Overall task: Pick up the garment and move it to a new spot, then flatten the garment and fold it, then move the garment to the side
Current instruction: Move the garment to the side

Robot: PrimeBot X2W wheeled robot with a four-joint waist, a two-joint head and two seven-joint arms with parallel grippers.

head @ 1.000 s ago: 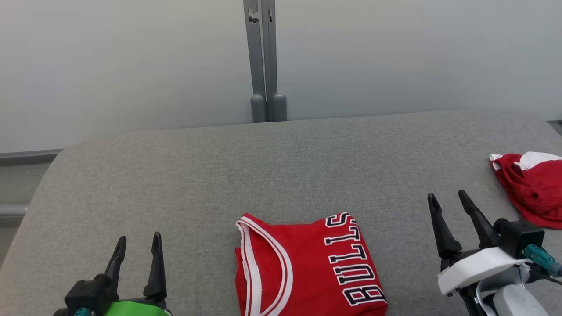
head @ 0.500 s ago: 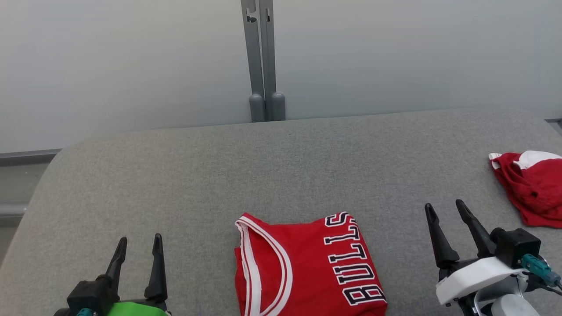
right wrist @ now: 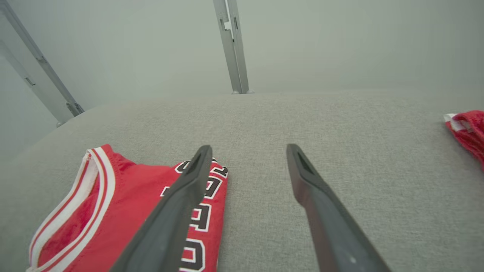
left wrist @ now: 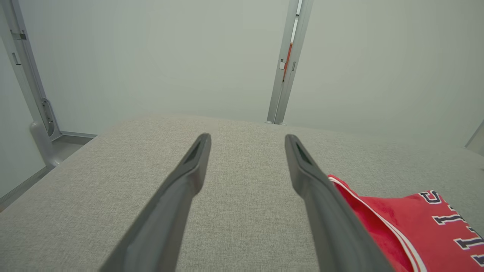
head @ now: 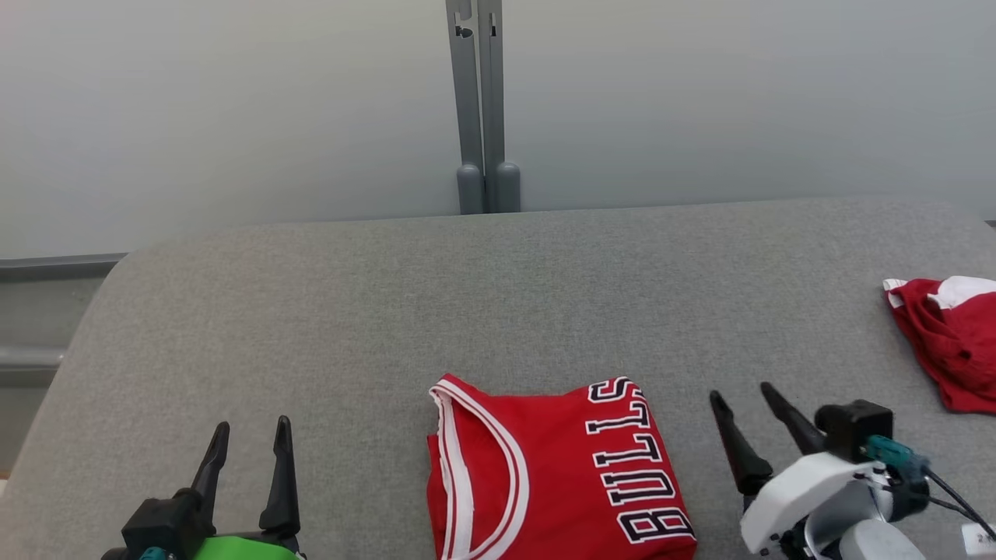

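Observation:
A folded red jersey [head: 556, 474] with white trim and "BULLS" lettering lies flat at the near middle of the grey table [head: 389, 311]. My left gripper [head: 251, 426] stands open to its left, well apart from it, nothing between its fingers. My right gripper [head: 743, 393] is open just right of the jersey's lettered edge, empty. In the left wrist view the jersey [left wrist: 408, 226] lies right of the open left gripper [left wrist: 245, 138]. In the right wrist view the jersey [right wrist: 124, 211] lies under and left of the left finger of the open right gripper [right wrist: 247, 147].
A second crumpled red and white garment [head: 953, 342] lies at the table's far right edge, also seen as a red bundle [right wrist: 469, 130] in the right wrist view. A grey post [head: 482, 109] rises behind the table against a pale wall.
My right gripper has come down and leftward, closer to the jersey's right edge. The head camera has shifted slightly. The left gripper and the jersey have stayed put.

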